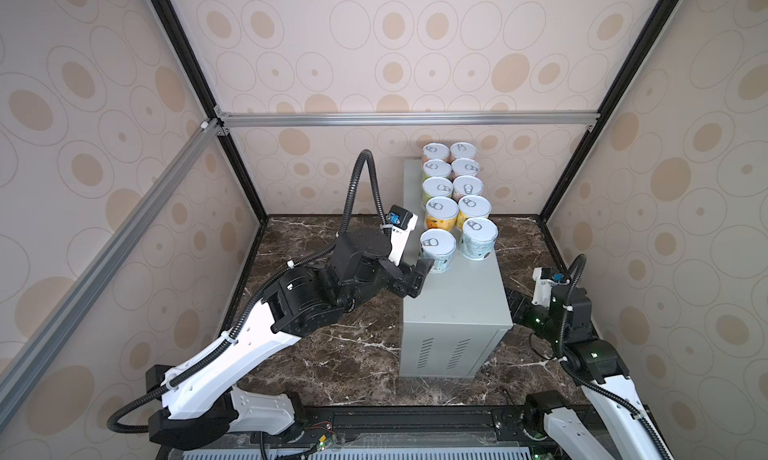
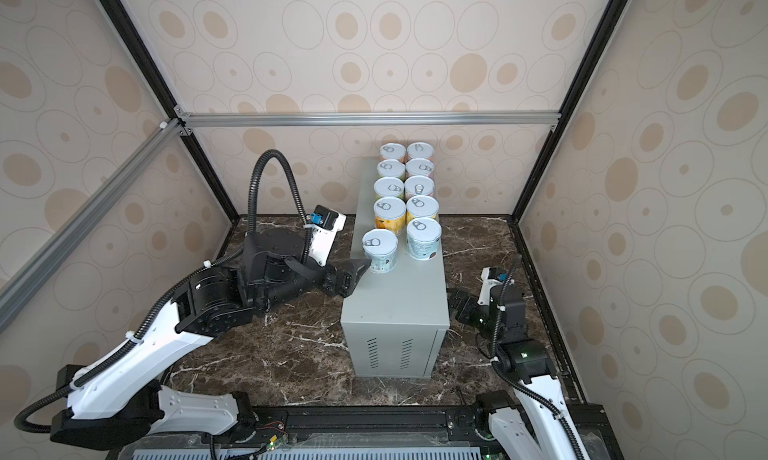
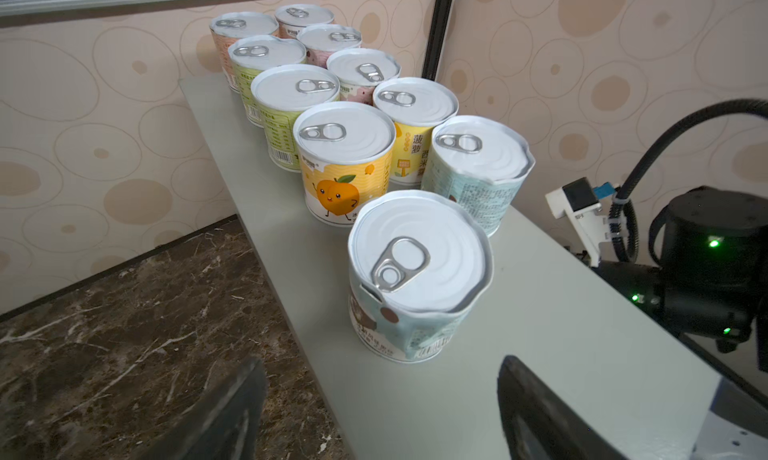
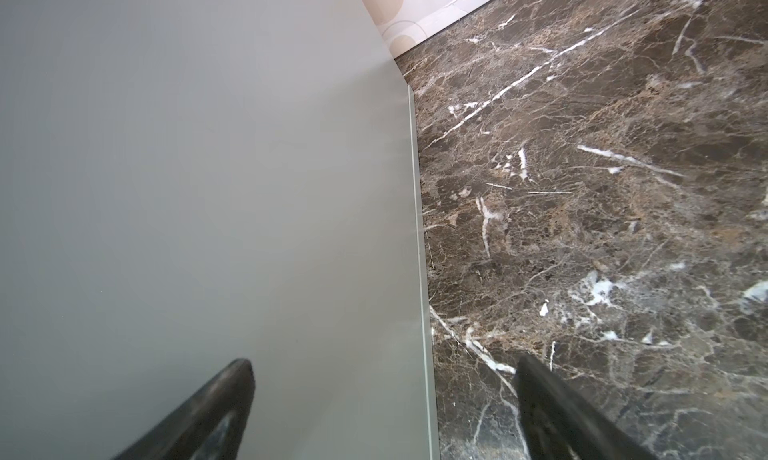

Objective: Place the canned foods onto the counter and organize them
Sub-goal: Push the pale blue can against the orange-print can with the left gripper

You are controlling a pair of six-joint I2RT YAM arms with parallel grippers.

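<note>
Arguably, on the grey tabletop [image 1: 457,300] where all ten canned foods [image 1: 467,186] are stood, the out-of-line nearest pale-blue can [image 1: 437,250] is best nudged straight by the released, empty left end effector [image 1: 419,278] poised just in front of it.

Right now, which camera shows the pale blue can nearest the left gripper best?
The left wrist view: the pale blue can fills the middle, its pull tab and crumpled label clear. In both top views it is small, mostly lid. The right wrist view shows only the counter and marble surface, no can.
</note>
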